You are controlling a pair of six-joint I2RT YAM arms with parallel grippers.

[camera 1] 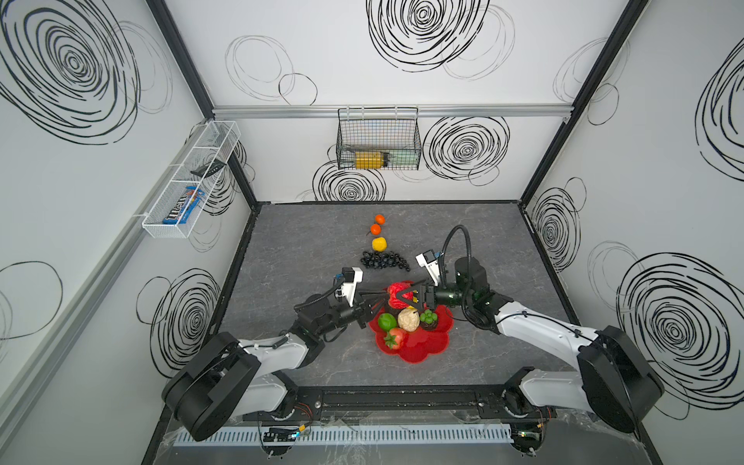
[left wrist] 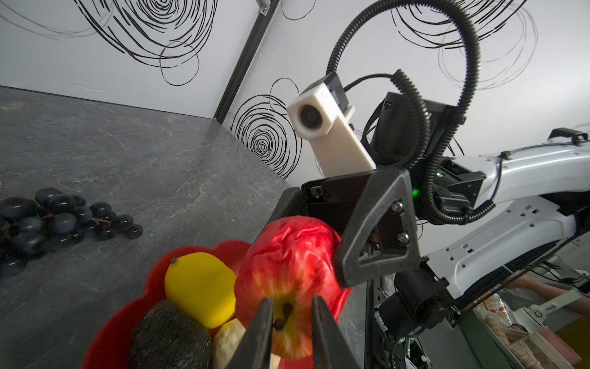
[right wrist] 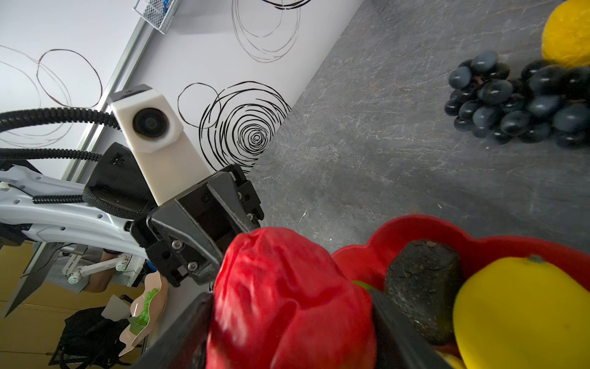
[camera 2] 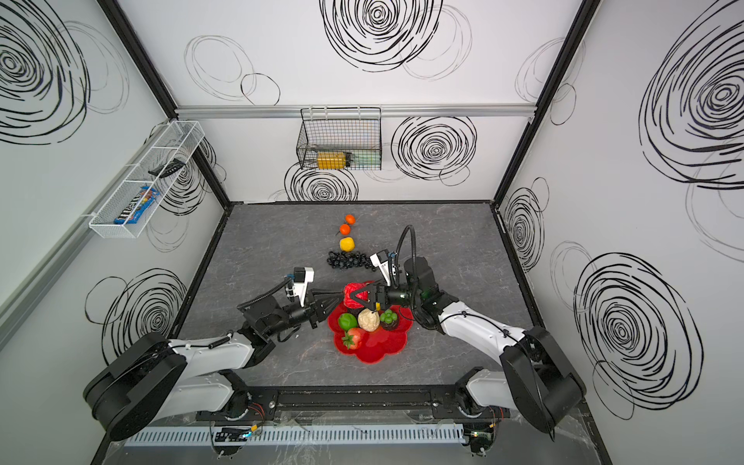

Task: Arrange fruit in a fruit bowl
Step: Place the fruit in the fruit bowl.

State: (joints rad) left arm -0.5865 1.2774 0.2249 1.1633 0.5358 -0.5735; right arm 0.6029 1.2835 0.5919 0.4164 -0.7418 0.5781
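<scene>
1 red apple [left wrist: 287,255] hung over the far edge of the flower-shaped red bowl [camera 1: 418,354], clamped in the right gripper [right wrist: 290,332]. The left gripper [left wrist: 292,300] straddled its stem, grip unclear. Opposed pulls could snap the stem or drop the apple outside the bowl.

- left arm [camera 1: 265,350] reaches in from counter's near edge, wrist about level
- left gripper [left wrist: 292,308]: jaws nearly together, slim gap, either side of red apple [camera 1: 396,290] stem
- right arm [camera 1: 539,326] bent, wrist facing left gripper
- right gripper [right wrist: 290,319] clamped across apple
</scene>
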